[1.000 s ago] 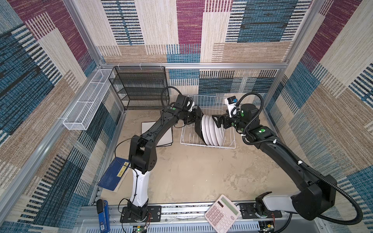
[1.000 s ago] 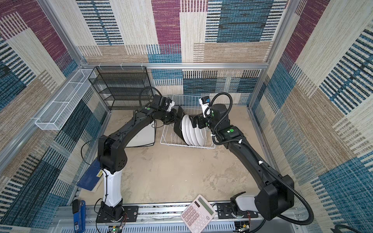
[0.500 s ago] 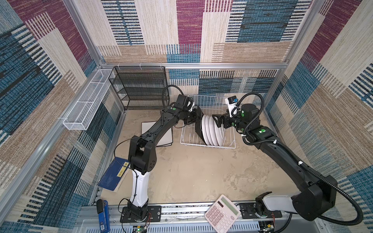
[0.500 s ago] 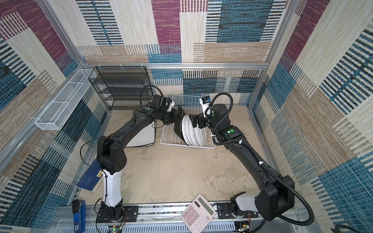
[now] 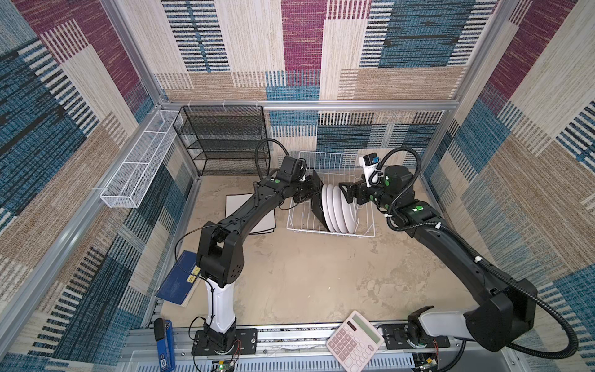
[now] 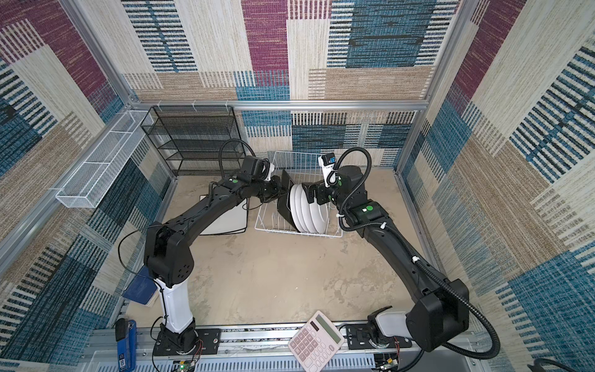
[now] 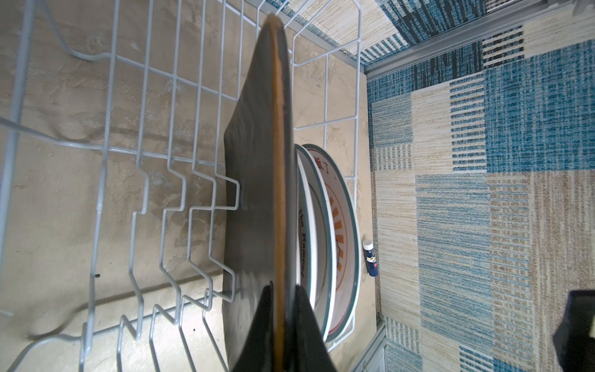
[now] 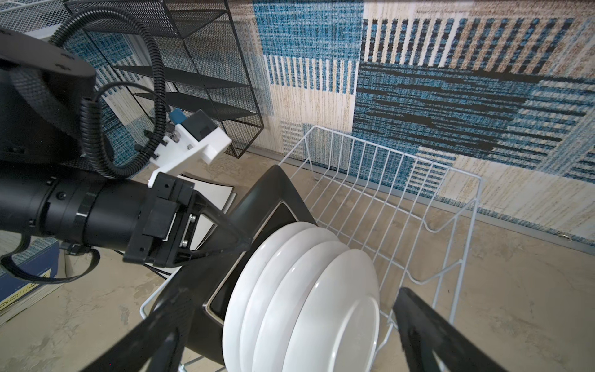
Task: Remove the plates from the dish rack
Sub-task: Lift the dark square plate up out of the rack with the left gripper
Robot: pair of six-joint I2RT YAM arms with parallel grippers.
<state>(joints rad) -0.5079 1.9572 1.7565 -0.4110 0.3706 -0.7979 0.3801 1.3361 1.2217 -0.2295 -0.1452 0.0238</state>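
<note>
My left arm's shifted a little: my left gripper (image 5: 316,190) still pinches the black plate (image 5: 317,207) in the rack (image 5: 335,162), right gripper (image 5: 347,194) wide beside the white plates (image 5: 339,211), lift not started.

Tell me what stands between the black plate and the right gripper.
Four white plates stand on edge in a row between the black plate and the open right gripper. Both top views and the right wrist view show them.

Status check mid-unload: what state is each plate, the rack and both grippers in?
dish rack: holds five plates.
black square plate: on edge in rack, rim gripped.
round white plates: four, upright in rack.
large white plates: flat on table beside rack.
left gripper: jaws shut on black square plate.
right gripper: jaws open near round plates.
</note>
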